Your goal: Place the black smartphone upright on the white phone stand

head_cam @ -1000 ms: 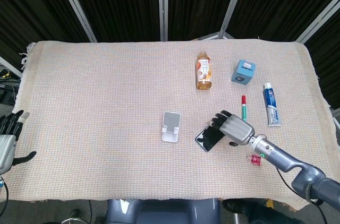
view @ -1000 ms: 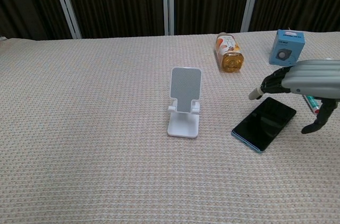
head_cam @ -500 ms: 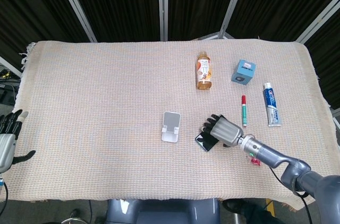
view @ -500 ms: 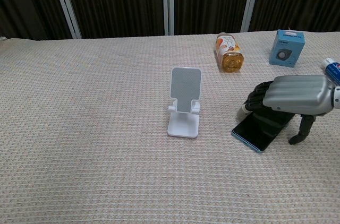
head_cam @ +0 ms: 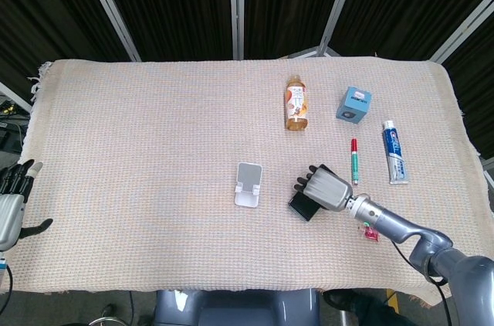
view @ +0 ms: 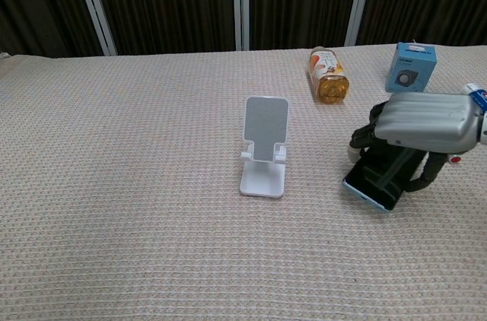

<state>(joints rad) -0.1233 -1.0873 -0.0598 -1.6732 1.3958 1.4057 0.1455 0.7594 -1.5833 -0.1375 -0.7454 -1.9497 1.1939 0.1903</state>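
Smartphone (view: pixel 378 178) is black with a glossy dark face and a thin bluish edge along its near side. It sits just right of the white phone stand (view: pixel 264 146), apart from it, not on it. Your right hand (view: pixel 423 125) is over the top of it, fingers curled down round its far edge and thumb down on the right side, so it's gripping the phone. In the chest view the phone looks tipped up off the cloth on its near edge; I can't tell if that edge is touching the cloth. Head view shows only the phone's dark lower-left end, sticking out from under the hand (head_cam: pixel 329 188).

Stand is upright, back plate and front lip facing you, nothing on it.

Hard to see: most of the phone's upper half is behind the hand. Your left hand (head_cam: pixel 11 201), far left of the stand, is cut by the frame edge; fingers apart, holding nothing.
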